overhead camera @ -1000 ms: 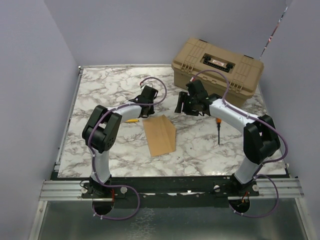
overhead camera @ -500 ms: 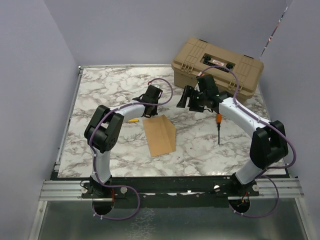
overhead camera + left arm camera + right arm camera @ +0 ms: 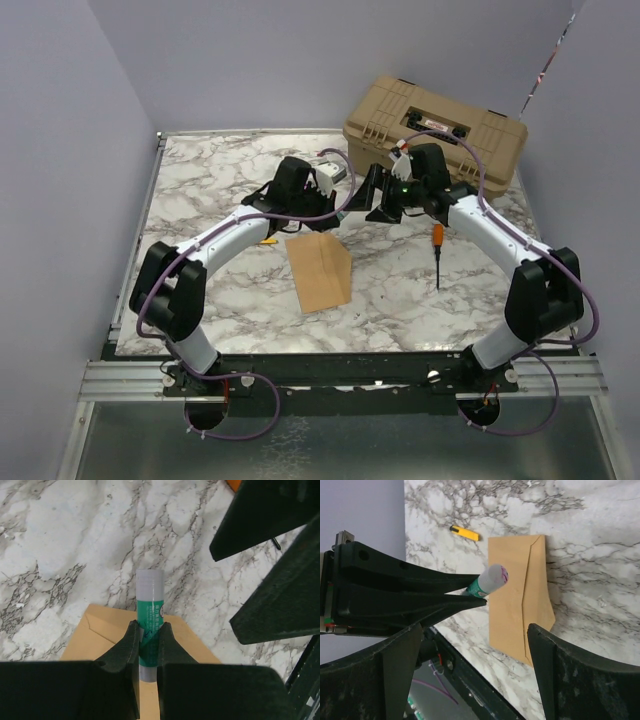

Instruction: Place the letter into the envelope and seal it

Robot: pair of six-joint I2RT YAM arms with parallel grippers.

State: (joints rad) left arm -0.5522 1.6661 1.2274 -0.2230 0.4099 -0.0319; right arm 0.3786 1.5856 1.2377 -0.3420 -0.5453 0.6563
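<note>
Left claw (image 3: 148, 628) higher, around glue stick (image 3: 149, 592)

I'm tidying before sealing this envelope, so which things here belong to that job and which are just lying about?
For the job: envelope; glue stick, held by the left gripper.
Lying about: tan toolbox; orange-handled screwdriver; small yellow object.
</note>
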